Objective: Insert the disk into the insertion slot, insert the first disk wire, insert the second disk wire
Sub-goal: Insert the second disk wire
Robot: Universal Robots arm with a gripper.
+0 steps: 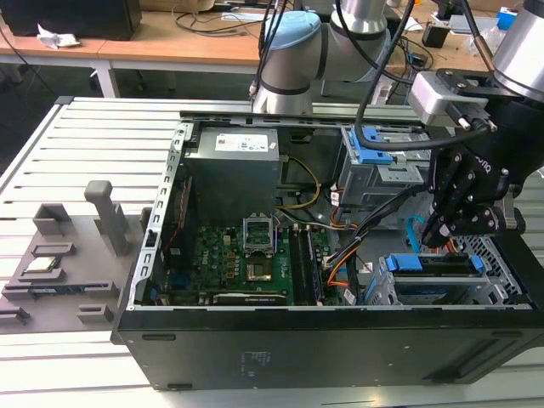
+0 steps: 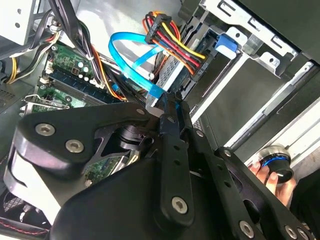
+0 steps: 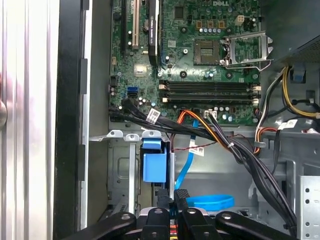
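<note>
**Wire in hand, disk seated**

Exterior view, lower right: we log the blue-framed disk seated in the insertion slot, long axis left to right. Just above loops the second disk wire, thin, flat, light-blue. Second wrist view, centre: hand looks clenched on its end.

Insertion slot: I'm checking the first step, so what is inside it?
The disk, blue frame showing, sits inside the insertion slot; whatever lies beneath it is covered by the disk.

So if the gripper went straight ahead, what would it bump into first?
Probably the back of the disk, just beyond the light-blue cable at the gripper's tip, though depth is unclear.
</note>
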